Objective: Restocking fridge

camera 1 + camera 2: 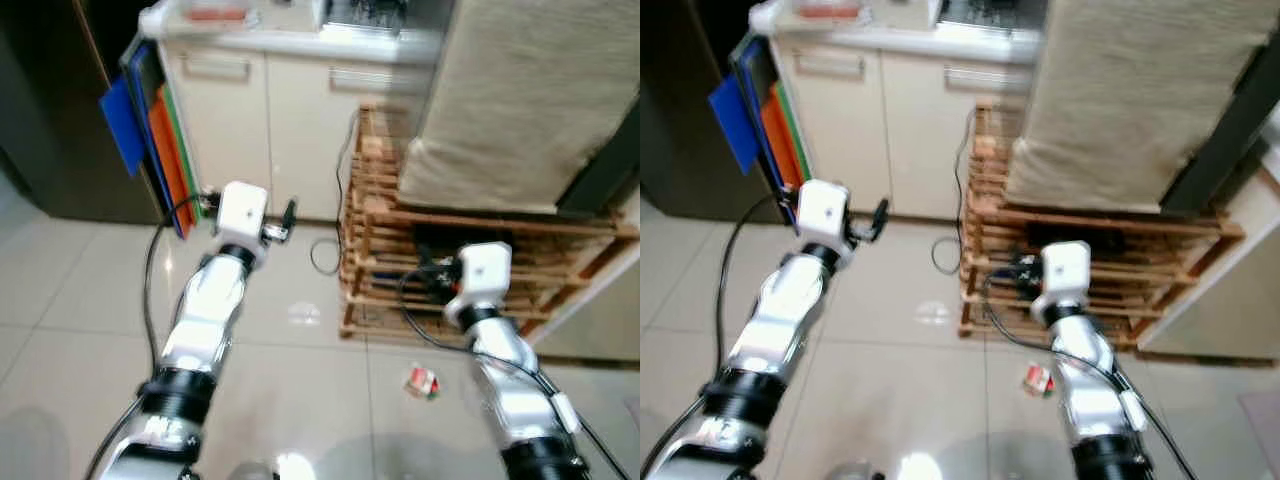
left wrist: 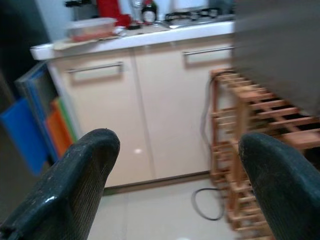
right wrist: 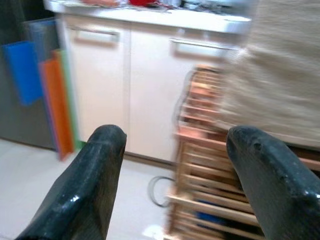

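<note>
Fridge (image 1: 40,110) is my reading of the dark tall slab at the upper left of the left eye view, though blur leaves that uncertain; it lies ahead and to the left of both arms, past the blue, orange and green boards (image 1: 150,140) leaning at the end of the cream cabinets (image 1: 270,120). The left gripper (image 2: 175,185) is the farther one, raised in the left centre of the frame with its two fingers spread wide and nothing between them; the right gripper (image 3: 175,185) hangs lower right, likewise spread and empty. A small red-and-white packet (image 1: 422,382) lies alone on the tiled floor (image 1: 80,330) at lower centre right, just beside the right arm and near the foot of the wooden slatted rack (image 1: 400,260); it may be the item to stock, but I cannot tell. The rack, with a cloth-covered block (image 1: 520,100) on top and a black cable (image 1: 322,255) looped beside it, crowds the right side, so open floor lies mainly to the left.
</note>
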`<state>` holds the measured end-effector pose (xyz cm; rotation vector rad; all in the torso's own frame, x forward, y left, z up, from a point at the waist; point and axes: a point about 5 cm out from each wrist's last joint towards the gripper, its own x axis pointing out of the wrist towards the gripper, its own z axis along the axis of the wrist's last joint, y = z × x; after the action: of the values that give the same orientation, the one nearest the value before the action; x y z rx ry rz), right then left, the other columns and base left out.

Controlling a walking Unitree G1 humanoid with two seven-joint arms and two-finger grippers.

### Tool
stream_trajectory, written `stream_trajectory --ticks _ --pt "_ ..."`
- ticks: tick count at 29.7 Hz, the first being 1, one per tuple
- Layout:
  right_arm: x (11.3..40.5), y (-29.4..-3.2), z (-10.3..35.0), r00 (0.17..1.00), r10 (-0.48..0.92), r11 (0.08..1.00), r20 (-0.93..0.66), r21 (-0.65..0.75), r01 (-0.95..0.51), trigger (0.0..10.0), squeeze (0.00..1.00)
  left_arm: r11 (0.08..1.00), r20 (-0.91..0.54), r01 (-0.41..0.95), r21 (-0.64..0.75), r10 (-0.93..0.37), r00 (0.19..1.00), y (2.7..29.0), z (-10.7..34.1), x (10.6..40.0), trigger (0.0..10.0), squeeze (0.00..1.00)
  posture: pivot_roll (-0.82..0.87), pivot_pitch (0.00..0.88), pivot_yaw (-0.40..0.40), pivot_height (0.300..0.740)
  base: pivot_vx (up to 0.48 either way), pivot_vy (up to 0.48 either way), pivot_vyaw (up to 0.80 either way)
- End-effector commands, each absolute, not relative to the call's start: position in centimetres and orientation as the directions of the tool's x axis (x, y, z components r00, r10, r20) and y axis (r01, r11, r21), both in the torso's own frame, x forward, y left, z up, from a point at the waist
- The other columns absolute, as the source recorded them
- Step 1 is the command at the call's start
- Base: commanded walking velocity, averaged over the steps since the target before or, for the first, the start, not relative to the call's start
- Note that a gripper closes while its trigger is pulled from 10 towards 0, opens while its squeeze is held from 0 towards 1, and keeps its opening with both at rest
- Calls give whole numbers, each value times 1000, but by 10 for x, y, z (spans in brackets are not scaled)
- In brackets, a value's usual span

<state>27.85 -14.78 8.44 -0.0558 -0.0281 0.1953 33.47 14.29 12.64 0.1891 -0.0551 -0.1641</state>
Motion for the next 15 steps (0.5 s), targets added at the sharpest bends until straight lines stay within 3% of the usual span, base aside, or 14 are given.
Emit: stream_trajectory --ticks 1,8,9,11,15 --pt "270 -159 80 984 179 982 14 -59 -178 10000 0 964 33 203 171 -212 977 128 123 331 10000 0 112 14 -5 740 292 345 0" --pt "259 -170 75 994 113 993 9 -28 -112 10000 0 971 31 186 152 -193 981 127 122 331 10000 0 111 3 3 740 327 345 0" --pt "258 -185 75 1000 -17 999 -2 42 17 10000 0 981 21 162 104 -165 986 131 117 326 10000 0 105 0 14 740 341 337 0" --pt "259 -201 76 992 -127 988 -16 88 128 10000 0 991 -28 122 50 -121 992 139 106 321 10000 0 104 0 19 740 341 337 0" --pt "259 -212 74 979 -200 973 -30 113 202 10000 0 998 -104 55 -11 -56 993 149 92 317 10000 0 103 0 26 740 341 337 0"
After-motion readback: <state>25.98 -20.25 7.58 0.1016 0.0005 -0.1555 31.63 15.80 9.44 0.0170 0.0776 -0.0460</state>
